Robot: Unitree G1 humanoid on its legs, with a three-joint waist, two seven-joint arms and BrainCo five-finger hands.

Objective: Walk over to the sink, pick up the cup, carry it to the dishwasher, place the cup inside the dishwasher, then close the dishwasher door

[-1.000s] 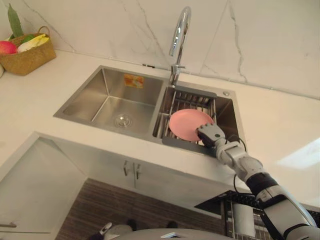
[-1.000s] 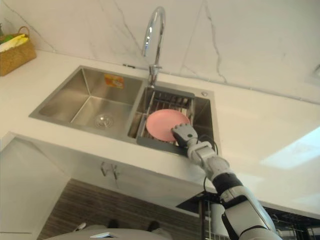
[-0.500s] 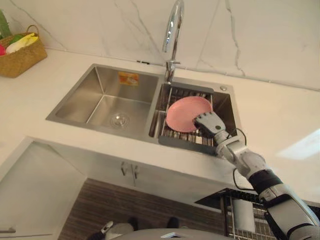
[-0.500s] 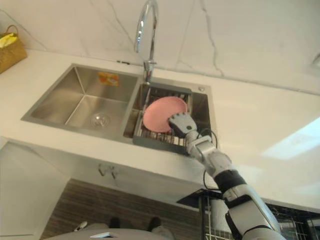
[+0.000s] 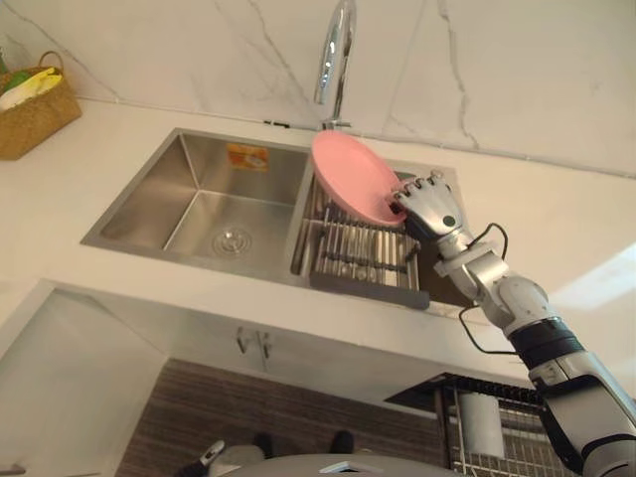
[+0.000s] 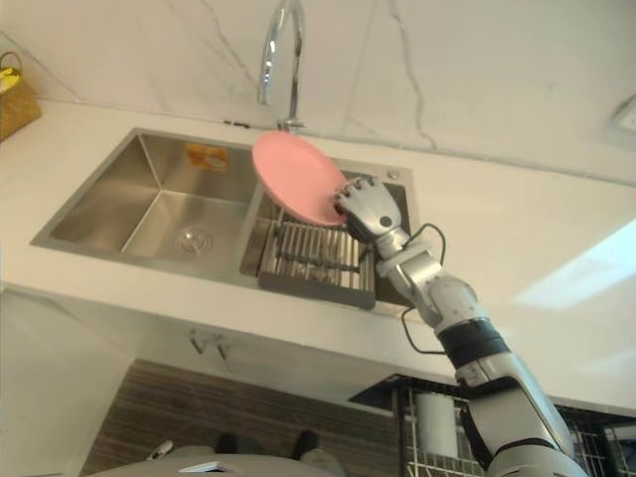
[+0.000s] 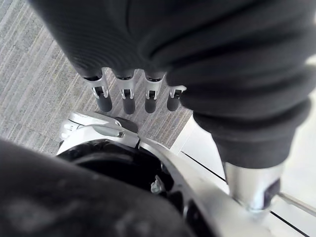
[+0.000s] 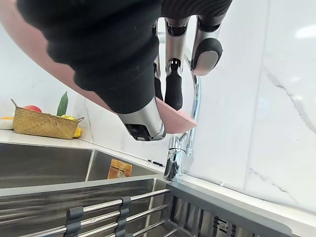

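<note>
A pink plate hangs tilted in the air above the right basin of a steel double sink, gripped at its lower rim by the robot's right hand, whose thumb and fingers are pinched onto the edge; the right wrist view shows the dark-tipped fingers closed over the pink rim. The plate's upper edge sits just in front of the base of the tall curved tap, and it touches neither the sink nor the drying rack that lies across the right basin directly beneath it. The left basin holds a round drain and carries a small sticker on its back wall. The sink is set into a white counter against a veined marble wall, with a woven basket of produce at the counter's far left corner. Below the counter's front edge, at the right, part of a wire rack juts out. The left hand hangs low over grey flooring, its fingers straight and relaxed, holding nothing.
</note>
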